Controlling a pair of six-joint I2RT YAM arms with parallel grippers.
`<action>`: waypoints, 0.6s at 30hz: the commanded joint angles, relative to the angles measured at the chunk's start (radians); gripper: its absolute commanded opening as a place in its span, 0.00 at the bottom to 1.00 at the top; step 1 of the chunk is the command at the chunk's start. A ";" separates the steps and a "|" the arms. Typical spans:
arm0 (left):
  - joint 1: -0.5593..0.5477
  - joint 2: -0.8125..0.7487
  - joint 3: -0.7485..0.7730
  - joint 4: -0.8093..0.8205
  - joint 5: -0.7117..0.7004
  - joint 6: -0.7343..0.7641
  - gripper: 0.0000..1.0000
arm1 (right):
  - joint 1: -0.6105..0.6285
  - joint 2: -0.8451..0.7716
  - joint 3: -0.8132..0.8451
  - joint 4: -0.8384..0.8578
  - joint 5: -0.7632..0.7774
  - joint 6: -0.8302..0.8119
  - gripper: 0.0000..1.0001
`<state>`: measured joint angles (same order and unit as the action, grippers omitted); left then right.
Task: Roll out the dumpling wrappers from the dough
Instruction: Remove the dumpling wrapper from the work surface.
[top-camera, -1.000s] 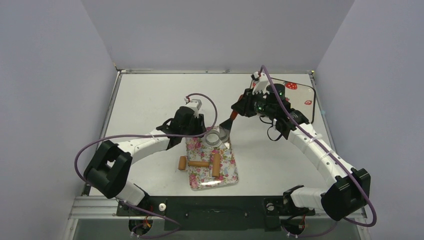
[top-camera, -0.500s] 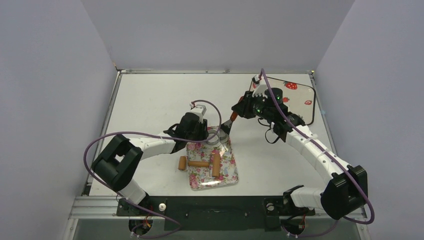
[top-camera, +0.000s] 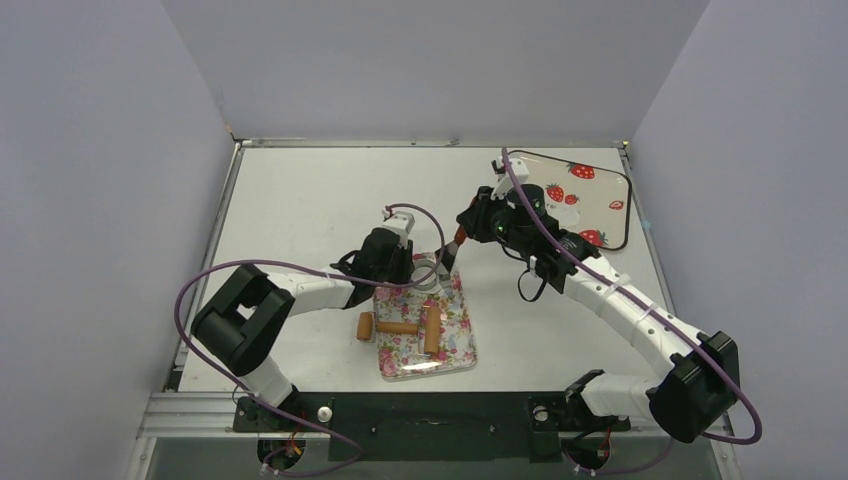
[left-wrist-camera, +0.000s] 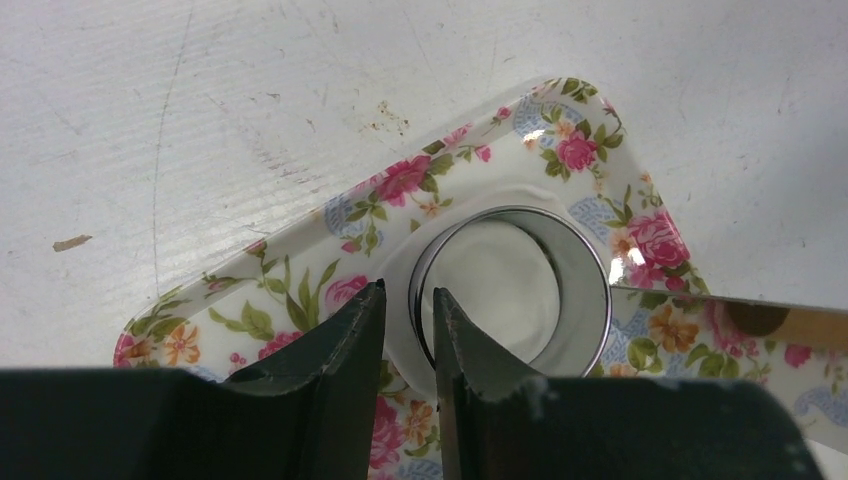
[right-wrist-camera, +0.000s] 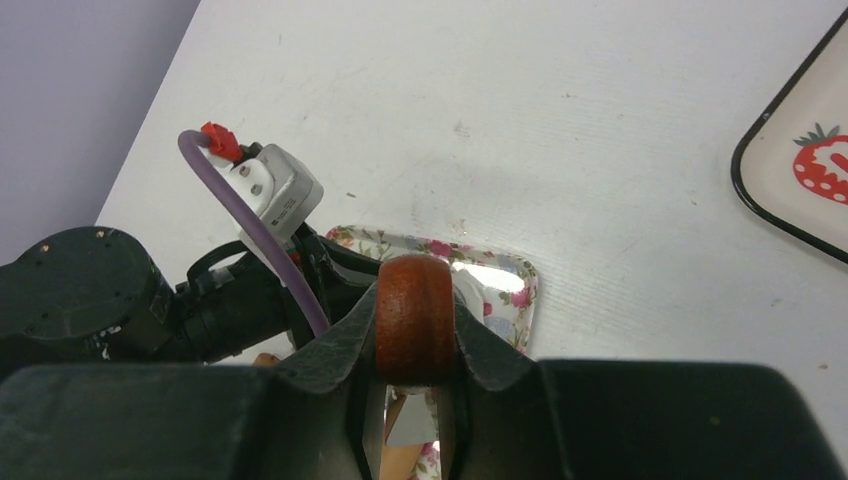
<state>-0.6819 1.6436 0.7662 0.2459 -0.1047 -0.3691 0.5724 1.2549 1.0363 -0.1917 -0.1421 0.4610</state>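
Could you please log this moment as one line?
left jaws: astride ring wall | right jaws: shut on spatula | dough: under ring, on tray

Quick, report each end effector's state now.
Left end effector: straddles the ring wall; grip cannot be told.
Right end effector: closed on the spatula handle.

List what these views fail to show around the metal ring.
- Left wrist: the wall of the ring hides part of the dough; whether the left claw pinches that wall is unclear.
- Right wrist: the right claw and the handle of the spatula hide most of its blade.
- Top: dough too small.
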 joint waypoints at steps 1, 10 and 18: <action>-0.009 0.012 -0.013 0.070 -0.007 0.035 0.21 | 0.011 0.015 -0.024 -0.119 0.197 0.028 0.00; -0.014 0.019 -0.017 0.075 0.008 0.065 0.16 | 0.020 0.063 -0.011 -0.162 0.311 0.061 0.00; -0.027 -0.013 0.059 0.018 0.034 0.201 0.15 | 0.023 0.043 0.025 -0.159 0.246 0.032 0.00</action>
<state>-0.7025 1.6543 0.7643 0.2653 -0.0975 -0.2539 0.5976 1.2755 1.0603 -0.2363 0.0734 0.5873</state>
